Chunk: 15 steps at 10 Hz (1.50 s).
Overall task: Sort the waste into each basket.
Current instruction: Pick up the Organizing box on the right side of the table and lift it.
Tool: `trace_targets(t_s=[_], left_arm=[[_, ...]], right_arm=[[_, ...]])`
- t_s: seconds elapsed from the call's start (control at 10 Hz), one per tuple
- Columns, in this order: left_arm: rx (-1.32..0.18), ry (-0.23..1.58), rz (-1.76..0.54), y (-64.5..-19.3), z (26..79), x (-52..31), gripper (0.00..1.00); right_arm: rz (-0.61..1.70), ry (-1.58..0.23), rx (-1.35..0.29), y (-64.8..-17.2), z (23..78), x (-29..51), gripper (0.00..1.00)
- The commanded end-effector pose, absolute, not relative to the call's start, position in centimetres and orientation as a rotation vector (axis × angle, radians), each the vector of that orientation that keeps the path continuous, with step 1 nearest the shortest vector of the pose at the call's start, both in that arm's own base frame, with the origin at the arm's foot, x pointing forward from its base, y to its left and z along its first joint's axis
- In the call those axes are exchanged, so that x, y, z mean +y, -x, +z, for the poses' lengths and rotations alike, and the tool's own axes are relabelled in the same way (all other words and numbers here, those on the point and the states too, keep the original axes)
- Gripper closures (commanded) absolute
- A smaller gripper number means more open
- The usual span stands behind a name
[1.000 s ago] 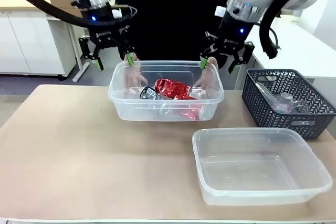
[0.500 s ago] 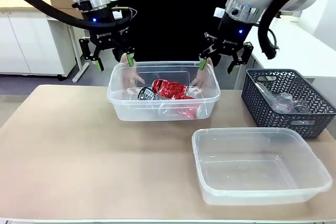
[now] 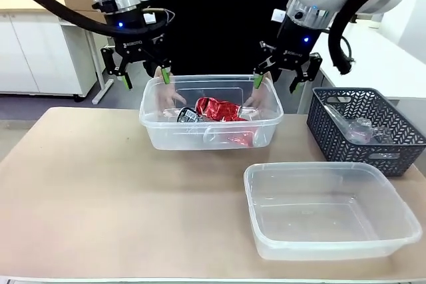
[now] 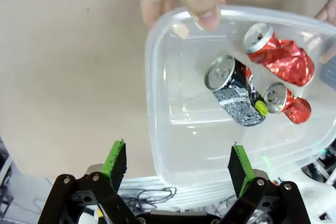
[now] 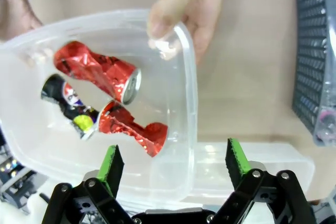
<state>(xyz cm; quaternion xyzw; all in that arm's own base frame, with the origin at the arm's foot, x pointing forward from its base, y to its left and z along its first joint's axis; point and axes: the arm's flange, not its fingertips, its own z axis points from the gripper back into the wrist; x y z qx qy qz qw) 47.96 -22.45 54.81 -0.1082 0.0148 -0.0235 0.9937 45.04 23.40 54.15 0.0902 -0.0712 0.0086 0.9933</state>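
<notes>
front view: looking across the table [image 3: 100, 197] at both arms
left gripper [image 3: 144, 78]: hanging released, pads spread wide, gripping nothing
right gripper [image 3: 274, 82]: hanging released and empty too
tub of cans [image 3: 163, 139]: lying just below and between the two sets of jaws, long axis running from one gripper to the other, one short end under each; resting or lifted, impossible to tell
person's hands [image 3: 170, 92]: gripping both short ends, just beneath the pads
black can [image 3: 188, 117]: lying toward the left jaws
red can [image 3: 218, 110]: lying mid-tub, about level between both arms
empty tub [image 3: 256, 184]: waiting well below the right jaws, beside the dark basket [image 3: 393, 157] holding a bottle [image 3: 356, 128]
left wrist view: looking down past the open left gripper [image 4: 176, 162]
black can [image 4: 236, 92]: lying ahead of the jaws, off toward one pad, long axis slanting across the gap; seeming this arm's nearest pick
right wrist view: looking down past the open right gripper [image 5: 173, 163]
second red can [image 5: 134, 127]: lying just ahead, off toward one pad, axis slanting
room: seeming tight by the fingers on the rim, freer mid-tub
surface: looking slick, crushed cans likely sliding
</notes>
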Motion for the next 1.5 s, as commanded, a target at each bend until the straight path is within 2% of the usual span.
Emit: trace_targets(t_s=[0.0,0.2,0.3,0.4,0.6,0.7,0.8,0.9,1.0,1.1,1.2,1.3,1.4], left_arm=[[-0.054,0.117,0.002,-44.7,57.1,-23.9,0.00],[-0.058,0.107,0.097,-37.8,56.2,-22.5,0.00],[-0.093,0.151,0.080,-35.3,55.7,-23.4,0.00],[-0.110,0.165,0.066,-34.7,55.3,-24.2,0.00],[-0.209,0.214,0.116,-36.3,52.5,-29.8,0.00],[-0.163,0.203,-0.010,-37.4,52.0,-32.9,0.00],[-0.157,0.185,0.092,-34.2,54.5,-27.2,0.00],[-0.157,0.185,0.092,-34.2,54.5,-27.2,0.00],[-0.164,0.207,0.047,-35.2,52.2,-31.0,0.00],[-0.197,0.276,0.153,-35.7,51.9,-34.1,0.00],[-0.122,0.387,0.307,-35.5,51.2,-37.0,0.00],[-0.102,0.388,0.333,-34.7,49.7,-39.2,0.00],[-0.049,0.360,0.266,-33.6,48.5,-41.0,0.00]], right_arm=[[0.153,-0.120,-0.276,-37.1,58.5,20.4,0.00],[0.196,-0.049,-0.303,-28.5,60.1,11.8,0.00],[0.190,-0.012,-0.300,-26.5,58.9,8.2,0.00],[0.160,0.014,-0.311,-26.2,58.1,7.0,0.00],[0.239,0.014,-0.294,-26.8,54.4,5.3,0.00],[0.158,0.028,-0.315,-28.2,54.0,6.6,0.00],[0.204,-0.005,-0.280,-24.7,55.9,5.3,0.00],[0.204,-0.005,-0.280,-24.7,55.9,5.3,0.00],[0.204,-0.005,-0.280,-24.7,55.9,5.3,0.00],[0.197,0.002,-0.280,-25.9,55.1,5.3,0.00],[0.202,-0.046,-0.160,-26.1,52.5,4.0,0.00],[0.177,-0.087,-0.065,-25.8,50.1,2.5,0.00],[0.155,-0.106,0.015,-25.5,48.1,1.7,0.00]])
